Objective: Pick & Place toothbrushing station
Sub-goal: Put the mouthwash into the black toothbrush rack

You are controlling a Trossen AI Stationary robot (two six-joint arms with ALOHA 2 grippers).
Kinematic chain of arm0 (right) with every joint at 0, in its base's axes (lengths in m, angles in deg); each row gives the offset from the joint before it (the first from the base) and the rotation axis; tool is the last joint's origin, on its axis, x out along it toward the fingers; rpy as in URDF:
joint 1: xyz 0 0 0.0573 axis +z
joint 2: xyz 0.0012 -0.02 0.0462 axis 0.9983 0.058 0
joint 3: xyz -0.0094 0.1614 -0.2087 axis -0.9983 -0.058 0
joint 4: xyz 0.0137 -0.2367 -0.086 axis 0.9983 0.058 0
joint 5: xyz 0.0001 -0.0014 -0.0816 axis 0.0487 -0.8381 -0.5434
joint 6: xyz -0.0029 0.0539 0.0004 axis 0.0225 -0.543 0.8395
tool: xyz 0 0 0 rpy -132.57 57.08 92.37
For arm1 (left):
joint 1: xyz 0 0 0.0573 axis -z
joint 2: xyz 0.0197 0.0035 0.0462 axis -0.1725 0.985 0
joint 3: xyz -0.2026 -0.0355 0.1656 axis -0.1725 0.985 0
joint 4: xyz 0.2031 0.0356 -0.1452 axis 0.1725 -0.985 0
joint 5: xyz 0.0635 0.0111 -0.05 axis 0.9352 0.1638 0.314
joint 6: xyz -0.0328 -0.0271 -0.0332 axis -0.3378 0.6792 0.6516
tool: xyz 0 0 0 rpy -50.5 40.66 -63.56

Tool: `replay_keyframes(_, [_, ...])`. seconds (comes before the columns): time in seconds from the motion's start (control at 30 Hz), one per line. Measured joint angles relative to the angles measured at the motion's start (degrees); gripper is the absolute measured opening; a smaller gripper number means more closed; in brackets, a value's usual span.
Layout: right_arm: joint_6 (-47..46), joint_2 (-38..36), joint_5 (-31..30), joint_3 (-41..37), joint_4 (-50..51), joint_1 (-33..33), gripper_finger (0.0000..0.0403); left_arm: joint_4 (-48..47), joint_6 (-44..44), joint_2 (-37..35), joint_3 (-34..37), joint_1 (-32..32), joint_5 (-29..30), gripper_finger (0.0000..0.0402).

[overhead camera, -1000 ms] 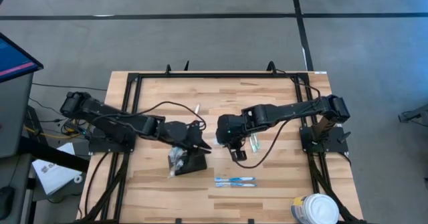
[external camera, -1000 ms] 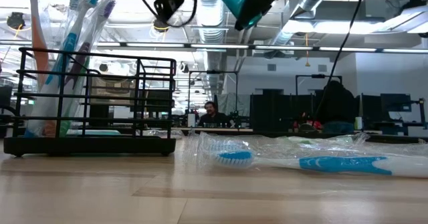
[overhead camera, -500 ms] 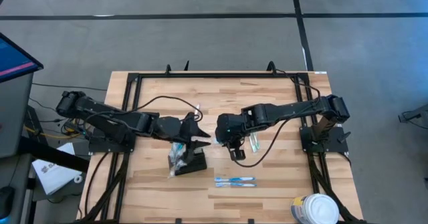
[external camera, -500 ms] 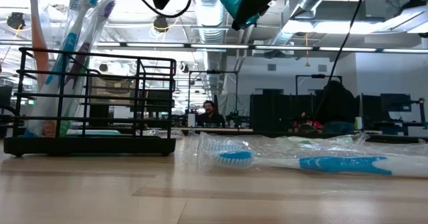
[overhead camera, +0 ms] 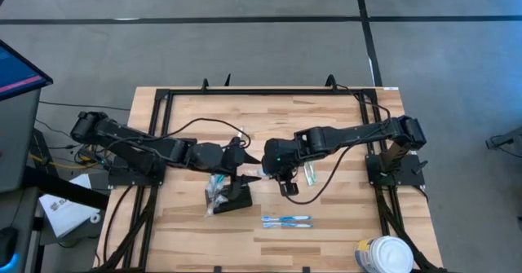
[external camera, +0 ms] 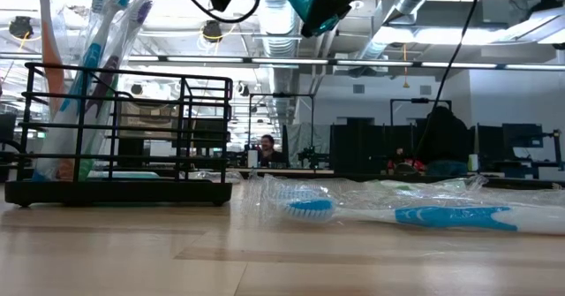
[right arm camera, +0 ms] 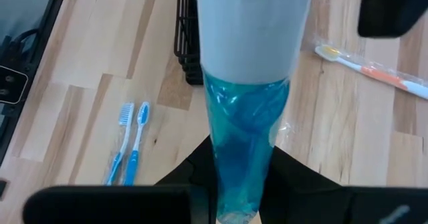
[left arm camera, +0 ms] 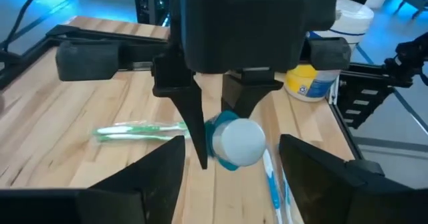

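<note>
My right pincer (overhead camera: 280,169) hangs above the middle of the table (overhead camera: 342,224), clamped on a teal-and-white tube (right arm camera: 249,83) that points toward my left arm. In the right wrist view the tube runs straight out between my fingers, teal at the gripped end and white beyond.

My left pincer (overhead camera: 249,169) faces it, just beside the tube's white cap (left arm camera: 241,142), with its fingers (left arm camera: 155,177) spread apart and touching nothing.

The station (overhead camera: 227,193), a black wire rack, stands on the table below my left pincer, a little nearer. Wrapped toothbrushes (external camera: 93,75) stand in one end of it.

Two blue toothbrushes (overhead camera: 286,221) lie side by side on the table to the rack's right and nearer. Two green toothbrushes lie right of my right pincer. An orange one (right arm camera: 374,70) lies farther off. A white tub (overhead camera: 385,255) sits at the near right corner.
</note>
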Motion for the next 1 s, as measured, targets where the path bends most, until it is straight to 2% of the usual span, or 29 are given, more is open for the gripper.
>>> replay_keyframes(0.43, [0.44,0.00,-0.02,0.00,-0.59,-0.37,0.0059,1.10,0.00,2.31,-2.56,-2.02,-0.86,0.0228])
replay_keyframes(0.7, [1.11,0.04,0.02,-0.04,-0.39,-0.37,0.0059,0.35,0.59,7.35,-5.31,-3.90,-6.01,0.0226])
replay_keyframes(1.0, [1.20,0.11,0.01,-0.02,-1.10,-0.35,0.0059,-6.85,1.56,8.81,-8.02,-4.17,-6.33,0.0209])
